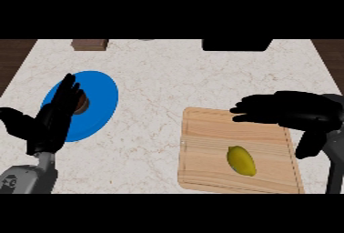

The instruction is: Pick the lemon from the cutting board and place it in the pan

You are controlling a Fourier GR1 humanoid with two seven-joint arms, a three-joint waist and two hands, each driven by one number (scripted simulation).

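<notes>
Left forearm: the grey forearm (27,179) comes in from the lower edge of the view, well to the left of the cutting board.
Lemon: the yellow lemon (241,160) lies on the cutting board, in its near middle part, long axis running roughly near to far. Nothing touches it.
Cutting board: the light wooden cutting board (208,150) lies flat on the bench, its left edge slightly skewed to the view.
Left hand: the black left hand (53,120) shows well left of the cutting board, fingers straight and together, pointing away from the robot, thumb spread to the left. It holds nothing, and its fingertips overlap the pan.
Right hand: the black right hand (289,111) hangs over the far right corner of the cutting board, beyond the lemon and apart from it. Its fingers reach leftward, spread and only slightly bent, the thumb points down toward the near side, and it grips nothing.
Pan: a blue pan (101,98) sits left of the cutting board, with a bare strip of bench between them. A small brown item (83,103) on it is partly hidden by the left hand.
Bench: pale marbled bench (154,82), carrying everything here.
Far edge: beyond the cutting board a black item (236,44) is cut off by the view, and further left stands a brown block (89,44).
</notes>
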